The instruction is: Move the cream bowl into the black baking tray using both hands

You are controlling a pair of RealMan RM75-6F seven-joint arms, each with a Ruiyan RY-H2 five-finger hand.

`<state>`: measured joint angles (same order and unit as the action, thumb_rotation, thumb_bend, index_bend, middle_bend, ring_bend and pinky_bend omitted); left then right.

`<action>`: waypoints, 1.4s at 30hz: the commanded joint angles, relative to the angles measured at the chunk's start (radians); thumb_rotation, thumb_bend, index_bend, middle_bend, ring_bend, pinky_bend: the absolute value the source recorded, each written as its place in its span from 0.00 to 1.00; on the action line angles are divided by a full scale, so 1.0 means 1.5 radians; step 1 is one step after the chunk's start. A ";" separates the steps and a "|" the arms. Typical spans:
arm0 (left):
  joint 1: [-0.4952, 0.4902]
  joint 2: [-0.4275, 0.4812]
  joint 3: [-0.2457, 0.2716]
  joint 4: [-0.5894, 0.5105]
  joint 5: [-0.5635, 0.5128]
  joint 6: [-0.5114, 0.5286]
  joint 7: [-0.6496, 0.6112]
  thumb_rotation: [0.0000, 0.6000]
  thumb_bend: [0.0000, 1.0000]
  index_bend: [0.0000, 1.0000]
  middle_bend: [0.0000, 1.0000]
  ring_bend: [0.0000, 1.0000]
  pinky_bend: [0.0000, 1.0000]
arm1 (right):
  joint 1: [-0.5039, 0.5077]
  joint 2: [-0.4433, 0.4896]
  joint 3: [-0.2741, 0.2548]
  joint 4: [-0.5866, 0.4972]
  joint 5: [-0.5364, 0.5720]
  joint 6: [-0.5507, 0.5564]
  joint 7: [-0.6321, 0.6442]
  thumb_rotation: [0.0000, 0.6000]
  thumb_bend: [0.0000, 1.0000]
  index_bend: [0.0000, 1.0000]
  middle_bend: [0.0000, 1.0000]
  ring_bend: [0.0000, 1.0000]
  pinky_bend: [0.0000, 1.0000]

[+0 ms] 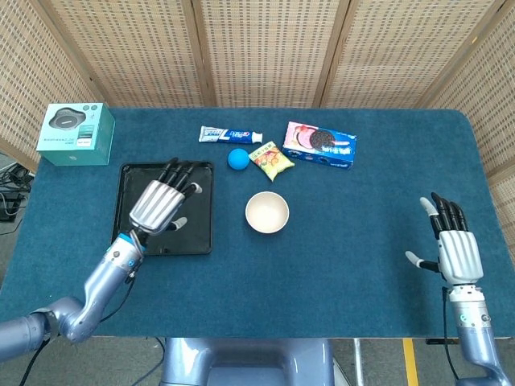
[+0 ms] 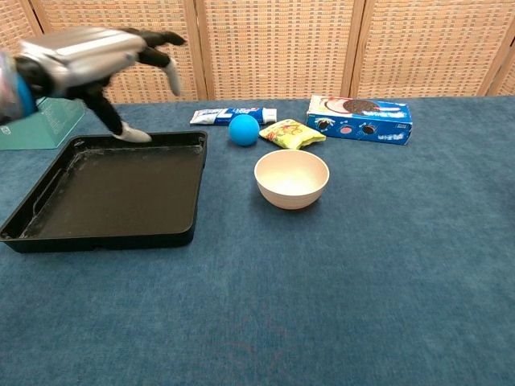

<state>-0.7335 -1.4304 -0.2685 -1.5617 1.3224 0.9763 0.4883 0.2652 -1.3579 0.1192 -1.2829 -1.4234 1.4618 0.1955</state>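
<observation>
silver robot hand (image 1: 158,204), black fingers, grey-blue arms

The left hand (image 1: 158,206) hangs over the black baking tray (image 1: 199,229), fingers spread and holding nothing, while the right hand (image 1: 455,251) sits open near the table's far right edge, well apart from everything. The cream bowl (image 1: 266,212) stands on the blue cloth just right of the tray, with a blue ball (image 1: 237,158), snack packet (image 1: 271,159), toothpaste (image 1: 229,134) and cookie box (image 1: 319,144) behind it.

matt cream bowl (image 2: 292,178), dull scuffed black baking tray (image 2: 48,228), napped blue cloth table (image 2: 362,273), woven cane screens (image 1: 265,48)
</observation>
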 commanded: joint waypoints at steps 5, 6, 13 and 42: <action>-0.070 -0.077 -0.001 0.063 -0.050 -0.056 0.065 1.00 0.21 0.41 0.00 0.00 0.00 | -0.003 0.002 0.009 0.004 0.003 -0.004 0.015 1.00 0.27 0.09 0.00 0.00 0.00; -0.075 -0.083 -0.001 0.067 -0.055 -0.060 0.069 1.00 0.21 0.41 0.00 0.00 0.00 | -0.003 0.002 0.010 0.005 0.003 -0.004 0.017 1.00 0.27 0.09 0.00 0.00 0.00; -0.126 -0.144 0.008 0.120 -0.098 -0.095 0.112 1.00 0.21 0.43 0.00 0.00 0.00 | -0.005 0.004 0.016 0.007 0.000 -0.006 0.030 1.00 0.28 0.09 0.00 0.00 0.00; -0.243 -0.321 0.020 0.341 -0.173 -0.143 0.106 1.00 0.38 0.58 0.00 0.00 0.00 | -0.013 0.011 0.031 0.009 -0.008 -0.007 0.066 1.00 0.27 0.10 0.00 0.00 0.00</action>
<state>-1.0971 -1.9062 -0.2385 -1.0563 1.0599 0.7560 0.6525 0.2458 -1.3419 0.1657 -1.2692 -1.4349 1.4509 0.2946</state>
